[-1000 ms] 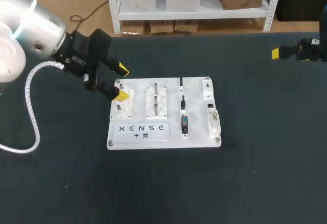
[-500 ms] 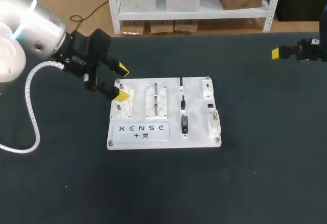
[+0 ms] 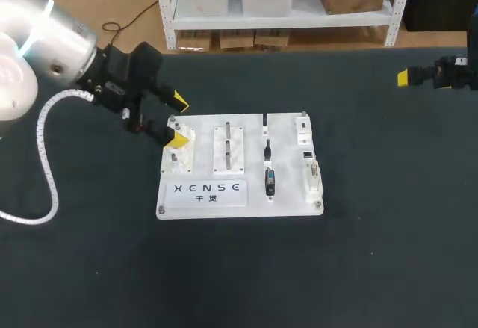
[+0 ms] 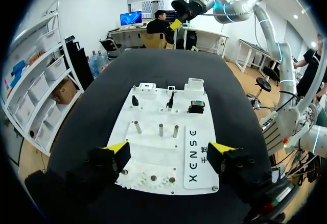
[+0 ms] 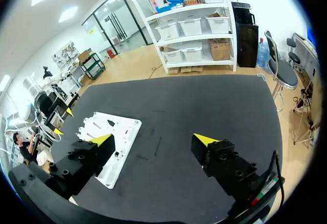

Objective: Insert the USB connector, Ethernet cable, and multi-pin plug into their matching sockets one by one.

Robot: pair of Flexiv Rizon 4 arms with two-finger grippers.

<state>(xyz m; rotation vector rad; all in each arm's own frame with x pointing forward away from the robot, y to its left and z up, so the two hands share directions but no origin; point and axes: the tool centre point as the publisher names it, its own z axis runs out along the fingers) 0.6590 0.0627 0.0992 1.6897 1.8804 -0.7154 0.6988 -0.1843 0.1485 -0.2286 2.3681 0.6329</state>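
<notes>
Step in hand, as judged: first pick of a plug. Left hand (image 3: 178, 121), fingers spread and empty, hovers over the upper-left corner of the white board (image 3: 287, 165), mid-frame on the table (image 3: 388, 231). Best moved right to the column of dark plugs (image 3: 268, 152), squared over one before closing. Right hand (image 5: 153, 141) released, empty, far upper right. Unclear: which plug is USB, Ethernet or multi-pin; sockets (image 3: 308, 156) too small to tell apart

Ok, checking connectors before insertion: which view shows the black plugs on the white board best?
The left wrist view: the black plugs stand distinct ahead of the left gripper. The head view shows them small, from above. The right wrist view shows only the far white board, plugs indistinguishable.
</notes>
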